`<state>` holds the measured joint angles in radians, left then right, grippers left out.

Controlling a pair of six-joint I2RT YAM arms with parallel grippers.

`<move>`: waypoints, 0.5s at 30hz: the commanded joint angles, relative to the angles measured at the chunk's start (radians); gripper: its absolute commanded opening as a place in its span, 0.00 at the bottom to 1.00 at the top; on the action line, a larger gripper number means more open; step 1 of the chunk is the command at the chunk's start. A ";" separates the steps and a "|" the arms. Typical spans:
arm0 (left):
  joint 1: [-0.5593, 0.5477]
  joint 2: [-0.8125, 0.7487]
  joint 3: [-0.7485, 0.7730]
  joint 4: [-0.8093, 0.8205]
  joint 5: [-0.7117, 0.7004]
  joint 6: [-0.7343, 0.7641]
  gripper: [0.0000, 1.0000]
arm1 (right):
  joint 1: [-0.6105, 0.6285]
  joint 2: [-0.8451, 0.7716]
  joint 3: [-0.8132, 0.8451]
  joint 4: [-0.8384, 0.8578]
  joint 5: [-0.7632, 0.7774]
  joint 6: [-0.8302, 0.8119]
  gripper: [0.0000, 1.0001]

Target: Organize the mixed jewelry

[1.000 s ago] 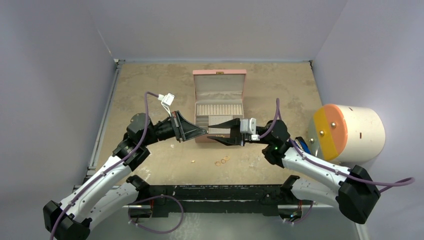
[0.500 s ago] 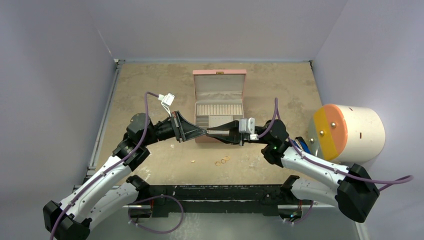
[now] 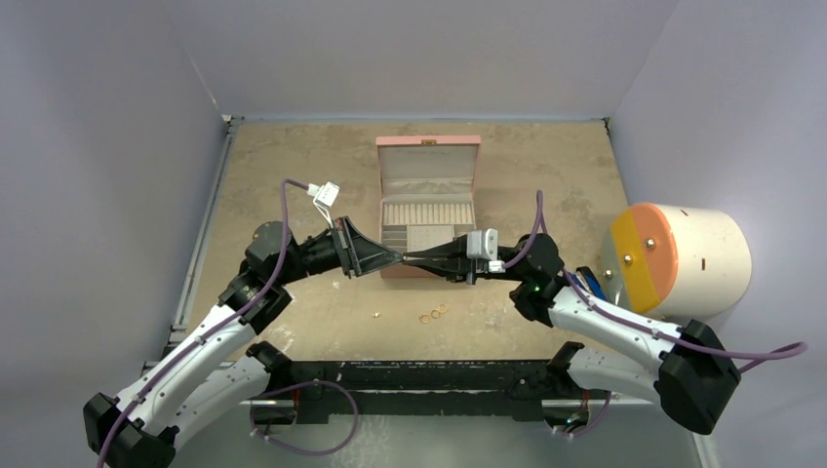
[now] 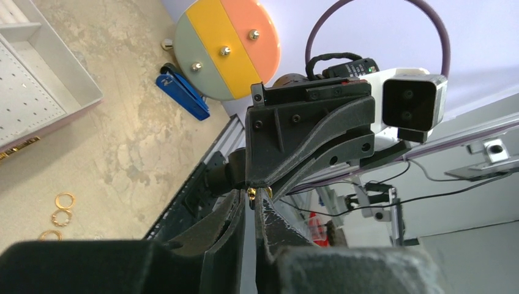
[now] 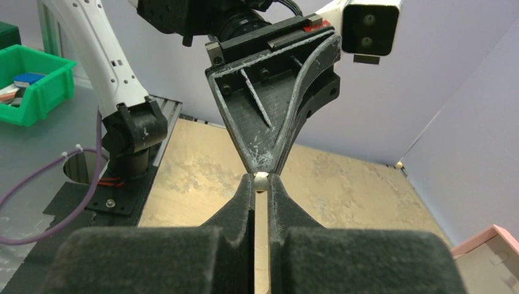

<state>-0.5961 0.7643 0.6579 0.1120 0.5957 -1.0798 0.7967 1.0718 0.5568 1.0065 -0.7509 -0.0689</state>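
The left gripper (image 4: 250, 205) is starting to open its black jaws, still only a sliver apart, and a tiny gold stud-like piece (image 4: 251, 195) is sitting right at their tips. The right gripper (image 5: 261, 184) is meeting it nose to nose, its jaws likewise drawn almost together and closing on the same speck, which is reading pale in its own wrist view. From above, the piece is vanishing entirely behind the touching tips. Both grippers are hovering over the near edge of an open pink box with beige compartments (image 3: 428, 142), and they are covering its front row. On the mottled tan table (image 3: 293, 166) nearer the bases, three small gold rings (image 3: 433, 314) are lying clustered, with a single gold speck (image 3: 376, 315) apart to their left, too small to identify. At the right, a white drum with an orange, yellow and grey face (image 3: 697, 258) is half hiding a blue object (image 4: 183, 95).
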 commanded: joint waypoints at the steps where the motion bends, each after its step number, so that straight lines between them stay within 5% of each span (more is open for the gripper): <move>1: -0.001 -0.026 0.011 0.059 0.001 0.020 0.23 | 0.004 -0.045 0.030 0.040 0.044 0.020 0.00; 3: 0.000 -0.042 0.023 0.021 -0.024 0.051 0.40 | 0.004 -0.069 0.043 -0.026 0.076 0.017 0.00; 7: -0.001 -0.063 0.082 -0.140 -0.113 0.142 0.56 | 0.004 -0.112 0.117 -0.313 0.121 -0.004 0.00; 15: -0.001 -0.063 0.196 -0.382 -0.290 0.308 0.63 | 0.003 -0.102 0.320 -0.807 0.373 0.007 0.00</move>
<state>-0.5961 0.7147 0.7685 -0.1524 0.4274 -0.8993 0.7982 0.9615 0.7464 0.4992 -0.5671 -0.0723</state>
